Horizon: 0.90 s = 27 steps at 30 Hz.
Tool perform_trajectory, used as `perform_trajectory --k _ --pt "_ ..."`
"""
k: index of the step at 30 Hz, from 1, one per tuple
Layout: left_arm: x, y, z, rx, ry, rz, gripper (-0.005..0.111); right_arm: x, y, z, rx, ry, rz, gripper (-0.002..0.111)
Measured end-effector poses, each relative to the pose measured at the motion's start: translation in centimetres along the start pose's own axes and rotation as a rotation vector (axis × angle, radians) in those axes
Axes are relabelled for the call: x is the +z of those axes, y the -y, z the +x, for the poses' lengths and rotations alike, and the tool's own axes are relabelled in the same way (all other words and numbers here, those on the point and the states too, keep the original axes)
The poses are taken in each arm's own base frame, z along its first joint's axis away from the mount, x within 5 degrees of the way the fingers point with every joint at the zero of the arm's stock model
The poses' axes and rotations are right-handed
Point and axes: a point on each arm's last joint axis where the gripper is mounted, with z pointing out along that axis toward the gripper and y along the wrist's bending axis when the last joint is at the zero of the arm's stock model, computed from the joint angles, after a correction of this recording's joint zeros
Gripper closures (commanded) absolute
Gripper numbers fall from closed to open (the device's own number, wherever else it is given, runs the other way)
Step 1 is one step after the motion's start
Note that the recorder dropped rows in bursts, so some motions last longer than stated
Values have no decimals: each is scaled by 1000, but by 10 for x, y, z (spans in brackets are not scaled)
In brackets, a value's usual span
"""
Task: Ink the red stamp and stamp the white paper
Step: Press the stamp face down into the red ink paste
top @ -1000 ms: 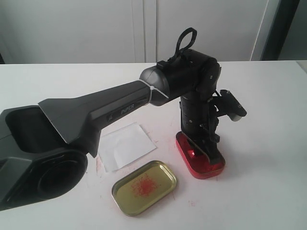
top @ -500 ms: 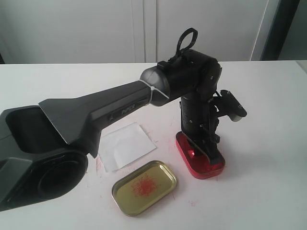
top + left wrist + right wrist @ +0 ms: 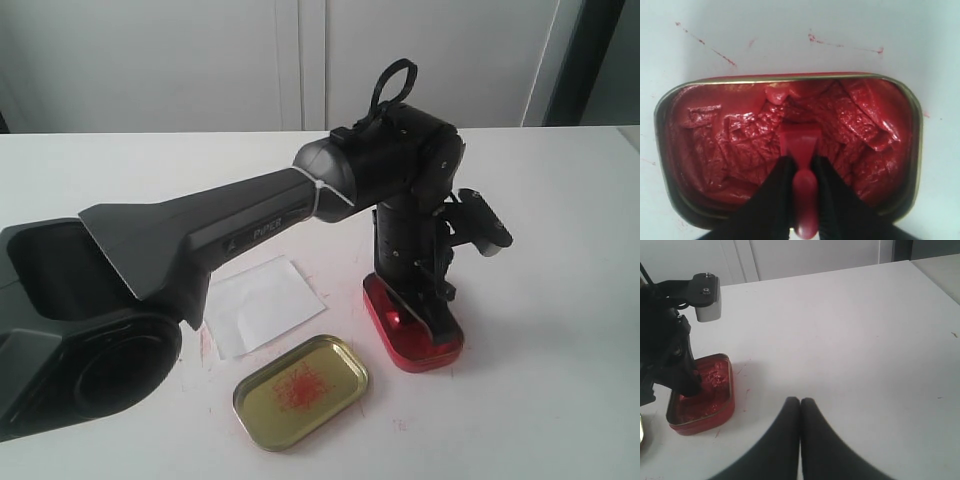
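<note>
My left gripper (image 3: 802, 162) is shut on the red stamp (image 3: 801, 145), whose block base presses into the red paste of the open ink tin (image 3: 705, 135). Seen from the exterior view, that gripper (image 3: 415, 305) stands upright over the ink tin (image 3: 395, 345) and hides the stamp. The white paper (image 3: 262, 303) lies flat on the table left of the tin. Away to the right of the tin (image 3: 702, 407), my right gripper (image 3: 800, 402) hovers over bare tabletop, shut and with nothing between its fingers.
The gold tin lid (image 3: 301, 390), smeared red inside, lies in front of the paper. Red ink flecks mark the table around the tin. The left arm's long black link (image 3: 190, 240) spans the left half of the exterior view.
The left gripper has risen slightly, and the tin has shifted a little toward the left. The right gripper shows no earlier view.
</note>
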Motion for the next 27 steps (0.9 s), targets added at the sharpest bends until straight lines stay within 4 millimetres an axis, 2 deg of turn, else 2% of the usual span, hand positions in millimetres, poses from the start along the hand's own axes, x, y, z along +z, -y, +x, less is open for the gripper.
perform_trajectory --k 13,20,27 --pt "-9 -3 1 8 1 -35 107 0 0 0 0 0 0 108" --pt "-23 -3 0 9 25 -47 107 0 0 0 0 0 0 108" --pt "-24 -3 0 11 27 -48 107 0 0 0 0 0 0 108"
